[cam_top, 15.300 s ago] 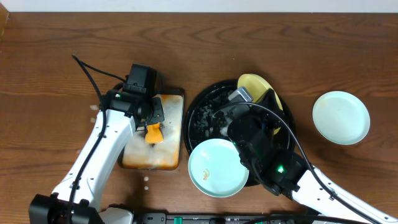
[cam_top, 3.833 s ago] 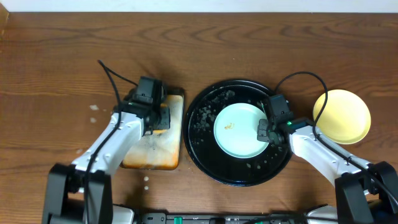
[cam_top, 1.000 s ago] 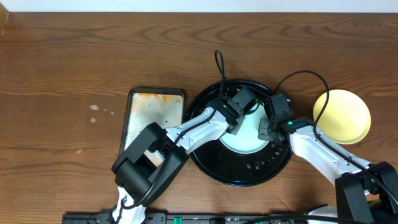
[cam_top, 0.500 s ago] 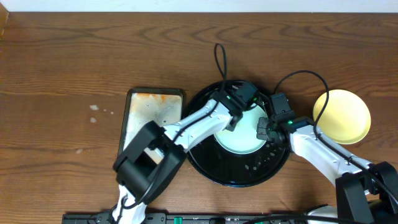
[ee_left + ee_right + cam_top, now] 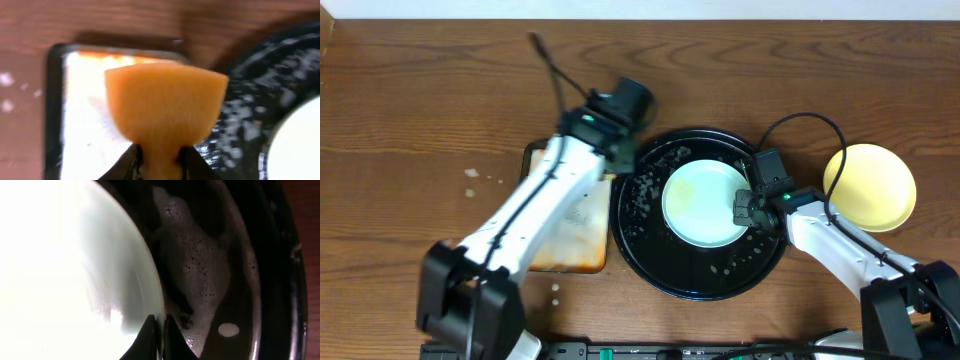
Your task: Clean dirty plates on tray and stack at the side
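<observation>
Overhead: black tray [image 5: 650, 262] sits centre-right on the worktop [image 5: 410, 80], flecked with foam. One mint plate [image 5: 700, 205] lies flat inside it. Right claw [image 5: 742, 208] is at that plate's right rim. Yellow plate [image 5: 869, 187] rests outside the tray, near the worktop's right edge. Left claw [image 5: 618, 152] hangs over the gap between the tray's left rim and the stained pan [image 5: 565, 245].

Left wrist: claw pinched narrow on an orange sponge [image 5: 165, 105], held above the pan's corner. Tray and plate edge at right, blurred.

Right wrist: claw tips nearly closed, nipping the mint plate's rim. Foam [image 5: 200, 280] pools on the tray floor just beside the plate.
</observation>
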You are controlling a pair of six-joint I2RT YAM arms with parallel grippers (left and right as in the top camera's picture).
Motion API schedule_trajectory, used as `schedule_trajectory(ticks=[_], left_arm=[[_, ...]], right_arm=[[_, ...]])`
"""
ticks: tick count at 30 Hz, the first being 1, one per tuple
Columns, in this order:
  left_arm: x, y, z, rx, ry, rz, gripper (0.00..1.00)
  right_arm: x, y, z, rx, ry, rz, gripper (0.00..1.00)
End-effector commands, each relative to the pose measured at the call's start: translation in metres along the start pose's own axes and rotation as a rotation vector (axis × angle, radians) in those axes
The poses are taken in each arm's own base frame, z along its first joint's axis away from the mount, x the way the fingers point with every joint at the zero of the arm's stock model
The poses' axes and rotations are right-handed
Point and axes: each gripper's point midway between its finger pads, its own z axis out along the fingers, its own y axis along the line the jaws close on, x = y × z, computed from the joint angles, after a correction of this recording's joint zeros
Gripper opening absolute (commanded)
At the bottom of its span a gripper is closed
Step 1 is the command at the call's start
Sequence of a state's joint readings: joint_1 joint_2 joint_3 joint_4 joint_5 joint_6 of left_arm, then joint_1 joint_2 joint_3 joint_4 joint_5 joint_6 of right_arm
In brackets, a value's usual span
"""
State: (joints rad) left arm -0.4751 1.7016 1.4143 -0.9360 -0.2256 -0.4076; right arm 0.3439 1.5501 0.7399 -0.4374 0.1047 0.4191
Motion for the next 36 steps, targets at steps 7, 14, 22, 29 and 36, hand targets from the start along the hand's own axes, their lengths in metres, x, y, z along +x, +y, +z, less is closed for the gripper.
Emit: schedule_trajectory(ticks=[7, 14, 22, 29, 36], left_arm=[[0.003, 0.044, 0.009, 0.149, 0.119, -0.040, 0.24], [0.026, 0.070, 0.034, 0.111, 0.194, -0.082, 0.29], [0.037, 0.049, 0.035, 0.231, 0.238, -0.089, 0.44], [0.047, 0.044, 0.025, 0.272, 0.279, -0.091, 0.43], [0.032, 0.052, -0.026, 0.312, 0.106, -0.071, 0.47]], right_arm=[[-0.035, -0.010, -0.046, 0.046, -0.175, -0.241, 0.01], [-0.045, 0.003, -0.079, -0.004, -0.284, -0.305, 0.01], [-0.017, 0.000, -0.054, -0.039, -0.123, -0.079, 0.17], [0.014, 0.002, -0.006, -0.045, 0.074, -0.048, 0.35], [0.020, -0.008, 0.015, -0.005, 0.123, 0.007, 0.04]])
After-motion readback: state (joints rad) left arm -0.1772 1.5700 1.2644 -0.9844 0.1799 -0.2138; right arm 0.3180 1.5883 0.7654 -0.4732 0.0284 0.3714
